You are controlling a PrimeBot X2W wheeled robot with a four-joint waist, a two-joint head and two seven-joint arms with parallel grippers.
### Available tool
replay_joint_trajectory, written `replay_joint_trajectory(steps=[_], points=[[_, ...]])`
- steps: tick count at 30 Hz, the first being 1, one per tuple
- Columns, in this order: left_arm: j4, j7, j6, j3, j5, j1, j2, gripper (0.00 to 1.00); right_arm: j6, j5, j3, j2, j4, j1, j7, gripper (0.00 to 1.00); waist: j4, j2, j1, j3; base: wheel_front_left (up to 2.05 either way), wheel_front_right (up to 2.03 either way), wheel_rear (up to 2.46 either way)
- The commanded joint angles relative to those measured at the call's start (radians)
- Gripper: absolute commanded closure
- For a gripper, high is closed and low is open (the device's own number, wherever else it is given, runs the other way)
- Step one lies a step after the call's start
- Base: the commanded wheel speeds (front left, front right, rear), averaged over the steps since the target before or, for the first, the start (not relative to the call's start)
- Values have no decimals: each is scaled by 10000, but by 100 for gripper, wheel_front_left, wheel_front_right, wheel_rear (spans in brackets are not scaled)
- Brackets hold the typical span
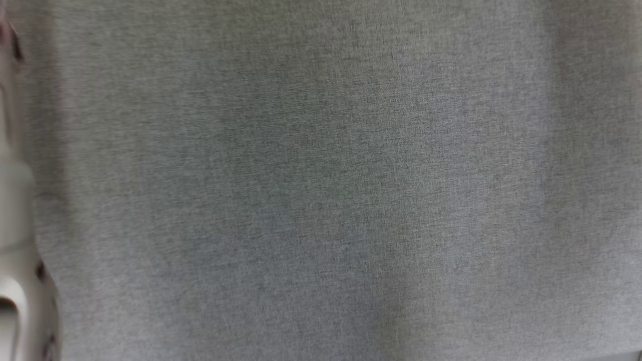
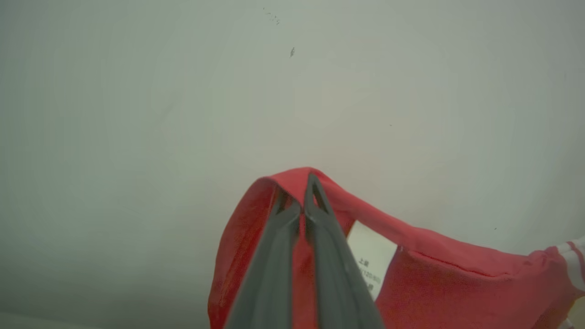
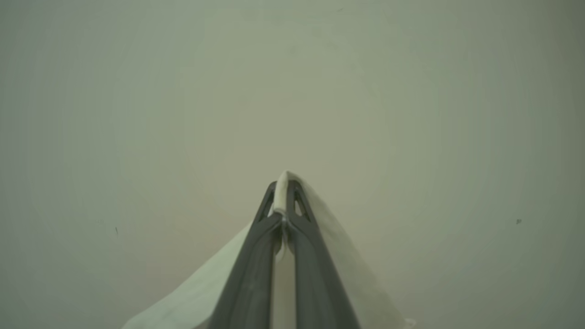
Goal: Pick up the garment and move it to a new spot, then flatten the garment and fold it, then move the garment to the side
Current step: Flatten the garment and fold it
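The grey heathered table top lies before the head camera, stretching across nearly the whole view. In the left wrist view my left gripper [image 2: 305, 183] is shut on a red edge of the garment [image 2: 434, 274], which drapes down to the right. A white label [image 2: 372, 256] sits beside the fingers, and a white-striped cuff [image 2: 573, 265] lies at the right edge. In the right wrist view my right gripper [image 3: 285, 183] is shut on a pale fold of the garment [image 3: 192, 297], which falls away on both sides of the fingers.
A pale forearm [image 1: 15, 210] runs along the left edge of the head view. Behind the cloth in both wrist views lies a plain pale surface [image 2: 183, 114] with a few small dark specks.
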Motion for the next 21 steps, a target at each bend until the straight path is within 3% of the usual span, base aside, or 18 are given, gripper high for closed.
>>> replay_joint_trajectory(steps=[1, 6, 11, 21], points=[[-90, -28, 3, -121, -92, 397, 16, 100, 2, 181, 33, -190, -28, 432, 0, 100, 154, -2, -1, -517, 0, 0, 0], [-249, 62, 9, -724, -1075, 2189, 27, 100, 2, 725, -118, -625, -224, 2460, 673, 100, 277, -2, -1, -1611, 0, 0, 0], [-538, 190, 8, -1236, -1539, 4185, 158, 100, 2, 639, -317, -693, -976, 4948, 2170, 100, 321, -2, -1, -2655, 0, 0, 0], [-890, 395, 38, -1893, -1987, 7553, -187, 100, 2, -693, -1459, -6, -2242, 9276, 4864, 100, 519, -2, -1, -4530, 0, 0, 0]])
